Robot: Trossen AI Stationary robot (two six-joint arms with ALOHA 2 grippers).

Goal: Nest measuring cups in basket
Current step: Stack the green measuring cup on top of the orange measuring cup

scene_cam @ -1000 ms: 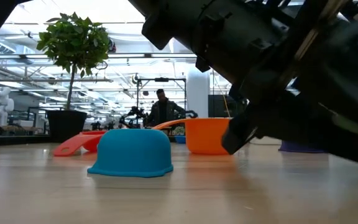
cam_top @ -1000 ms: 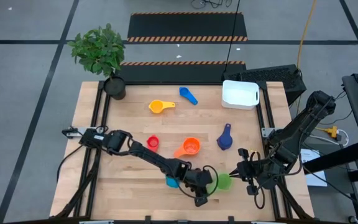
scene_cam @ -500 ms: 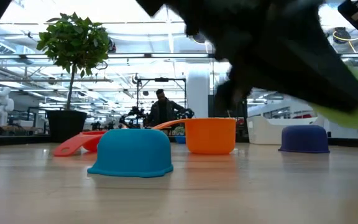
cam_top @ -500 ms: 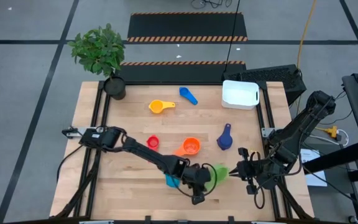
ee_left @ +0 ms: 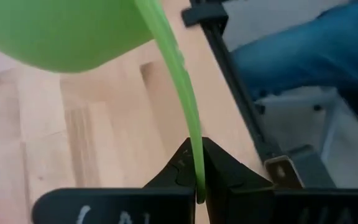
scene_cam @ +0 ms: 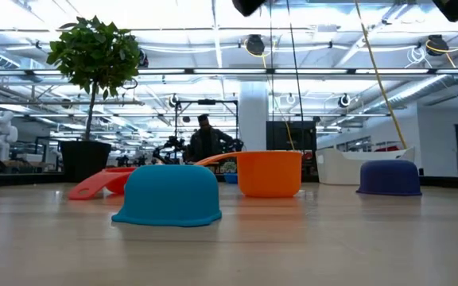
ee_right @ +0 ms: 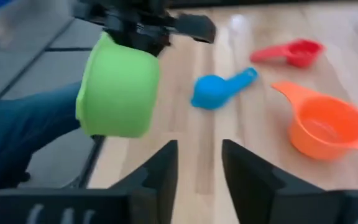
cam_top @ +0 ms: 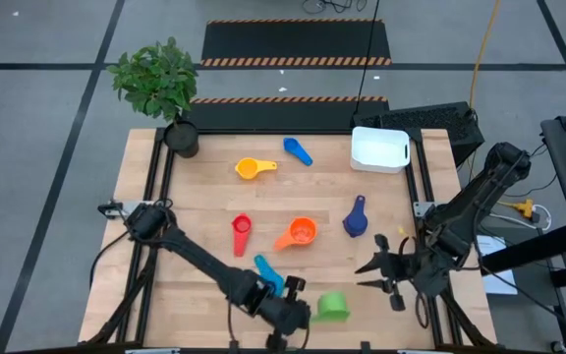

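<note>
Spreading across the middle of the high view, the table carries everything, with the plant in its dark pot at the far left corner. The basket, white and empty-looking, sits at the far right corner, well apart from both grippers.

The left arm runs along the near left part of the table to the near edge, where the left gripper has its fingers pinched together on the flat handle of the green cup. The green cup hangs off the gripper with its bowl out ahead; the right wrist view shows the green cup held up clear of the wood.

The right gripper waits near the table's near right corner, its fingers apart with nothing between them.

The orange cup stands open side up near the table's centre. The navy cup lies to its right, bowl down. The light blue cup lies bowl down just beside the left arm. The red cup lies left of the orange one. The yellow cup and mid blue cup lie farther back, left of the basket.
</note>
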